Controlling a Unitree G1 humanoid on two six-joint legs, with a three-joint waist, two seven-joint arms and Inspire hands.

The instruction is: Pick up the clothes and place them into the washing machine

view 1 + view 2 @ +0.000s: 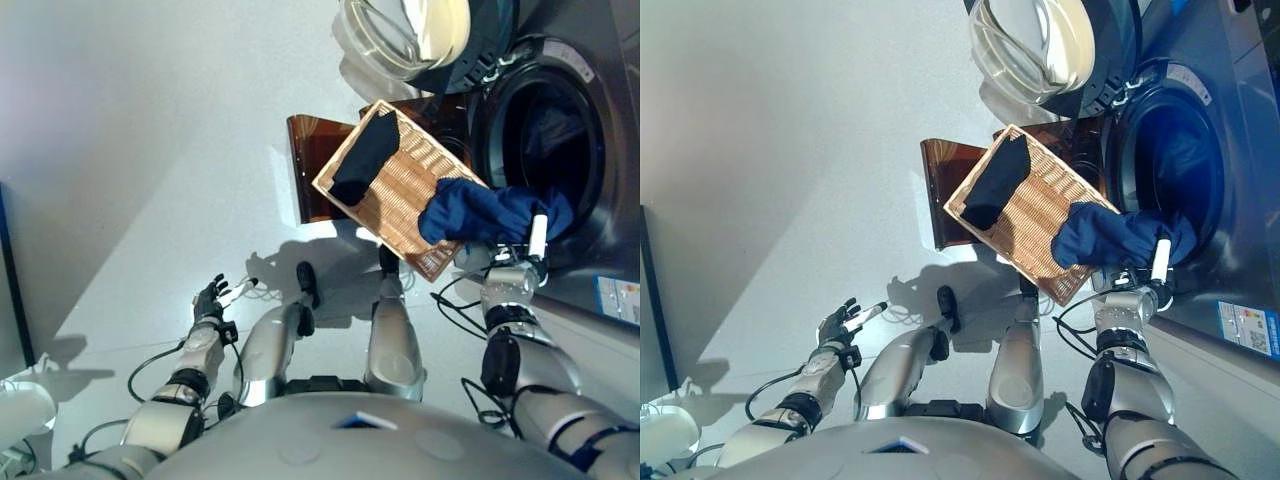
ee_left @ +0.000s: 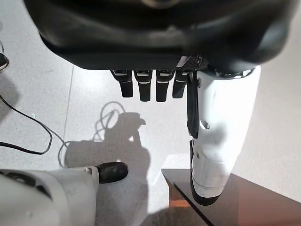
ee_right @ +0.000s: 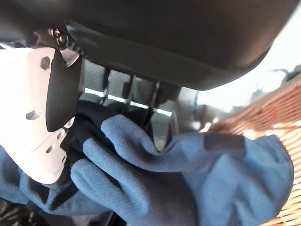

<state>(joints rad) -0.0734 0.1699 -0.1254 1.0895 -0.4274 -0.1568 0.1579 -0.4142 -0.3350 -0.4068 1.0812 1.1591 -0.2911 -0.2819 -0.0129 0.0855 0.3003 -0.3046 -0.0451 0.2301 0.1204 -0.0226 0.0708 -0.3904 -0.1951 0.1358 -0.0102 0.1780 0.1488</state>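
The wicker basket (image 1: 410, 180) rests on the dark brown box (image 1: 310, 150) beside the washing machine's open drum (image 1: 545, 130). A black garment (image 1: 365, 158) lies in the basket's far-left end. A blue garment (image 1: 480, 212) drapes over the basket's edge nearest the drum. My right hand (image 1: 512, 268) is at the drum's mouth. Its white-covered thumb (image 3: 33, 127) and dark fingers pinch the blue garment (image 3: 188, 179), with the basket's wicker (image 3: 277, 108) beside it. More blue cloth shows inside the drum. My left hand (image 1: 212, 297) hangs open and empty over the floor at lower left, fingers (image 2: 146, 87) straight.
The machine's round glass door (image 1: 400, 35) stands swung open above the basket. The machine's grey front (image 1: 610, 200) fills the right side. Pale floor spreads to the left. A corner of the brown box (image 2: 244, 202) shows in the left wrist view.
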